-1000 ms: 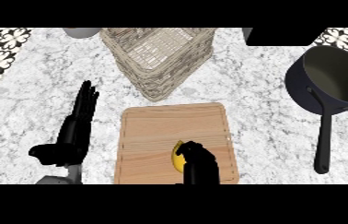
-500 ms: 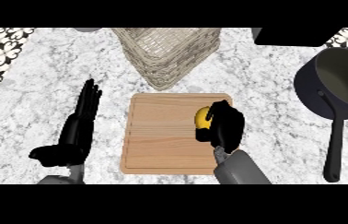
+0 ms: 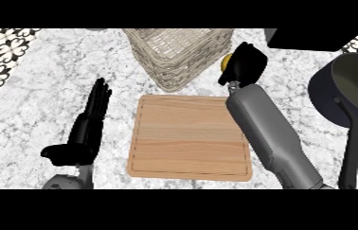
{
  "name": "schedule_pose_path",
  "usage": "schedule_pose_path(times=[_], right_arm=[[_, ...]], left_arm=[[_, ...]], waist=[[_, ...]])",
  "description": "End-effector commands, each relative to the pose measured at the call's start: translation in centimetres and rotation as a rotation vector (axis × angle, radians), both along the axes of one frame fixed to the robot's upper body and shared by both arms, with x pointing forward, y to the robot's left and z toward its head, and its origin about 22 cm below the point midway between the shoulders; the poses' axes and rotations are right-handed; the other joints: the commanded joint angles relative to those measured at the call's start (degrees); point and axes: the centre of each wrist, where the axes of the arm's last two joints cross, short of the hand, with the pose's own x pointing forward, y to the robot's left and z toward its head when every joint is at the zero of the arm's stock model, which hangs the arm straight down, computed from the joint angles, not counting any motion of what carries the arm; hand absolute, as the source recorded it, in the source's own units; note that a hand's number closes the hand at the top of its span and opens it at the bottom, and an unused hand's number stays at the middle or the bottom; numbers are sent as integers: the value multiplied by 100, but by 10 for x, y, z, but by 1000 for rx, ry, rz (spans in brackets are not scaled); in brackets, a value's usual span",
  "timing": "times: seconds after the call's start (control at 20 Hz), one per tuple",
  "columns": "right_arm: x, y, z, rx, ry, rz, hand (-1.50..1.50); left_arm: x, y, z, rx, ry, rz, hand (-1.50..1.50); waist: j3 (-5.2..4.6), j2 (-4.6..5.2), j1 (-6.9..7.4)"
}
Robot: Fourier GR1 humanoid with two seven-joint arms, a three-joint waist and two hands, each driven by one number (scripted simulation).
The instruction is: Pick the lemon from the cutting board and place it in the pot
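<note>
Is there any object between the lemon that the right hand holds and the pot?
Nothing visible stands in the way. The right hand, curled round the lemon, is just right of the wicker basket. Only bare counter shows between it and the pot at the view's right edge.

Light bright and even, seemingly from overhead. Pale desk (image 3: pixel 42 96) reads near white between grey veins. Board (image 3: pixel 189 134) uniformly lit, with a thin dark shadow line along its lower edge. Basket (image 3: pixel 178 54) darker inside the weave. Right forearm (image 3: pixel 269 129) carries a soft pale sheen along its top. Left hand (image 3: pixel 87 125) and right hand (image 3: pixel 245 66) near-black, with little surface shading. Lemon (image 3: pixel 227 60) sliver vivid yellow beside the right hand. Pot (image 3: pixel 335 92) dark, its inner wall dull.
</note>
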Motion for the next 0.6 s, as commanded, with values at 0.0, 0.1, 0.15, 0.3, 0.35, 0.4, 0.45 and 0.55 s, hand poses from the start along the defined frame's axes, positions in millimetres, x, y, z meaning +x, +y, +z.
schedule_pose_path(times=[0.0,0.1,0.15,0.3,0.35,0.4,0.45,0.55], right_arm=[[29,18,49,-70,-120,-120,150],[35,17,47,-110,-150,-155,150],[35,25,48,-149,-135,-203,150],[42,33,71,-155,-141,-267,150],[44,34,76,-167,-157,-297,150],[41,32,65,-163,-167,-312,150],[49,15,75,-159,-174,-340,150],[50,13,76,-159,-171,-375,150]], left_arm=[[-5,-9,-1,6,4,4,0],[3,-4,8,7,2,8,0],[4,-2,2,-2,11,6,0],[-1,-1,-4,-2,20,6,0],[-4,-2,-12,11,12,34,0],[-1,2,-3,-3,13,17,0],[-12,7,-20,2,22,28,0],[-4,10,0,6,19,37,0]], waist=[[0,-43,-4],[1,-26,-37],[-5,-14,-24],[-5,-61,-119],[-8,-60,-129],[-3,-84,-187],[-7,-63,-155],[0,-96,-207]])
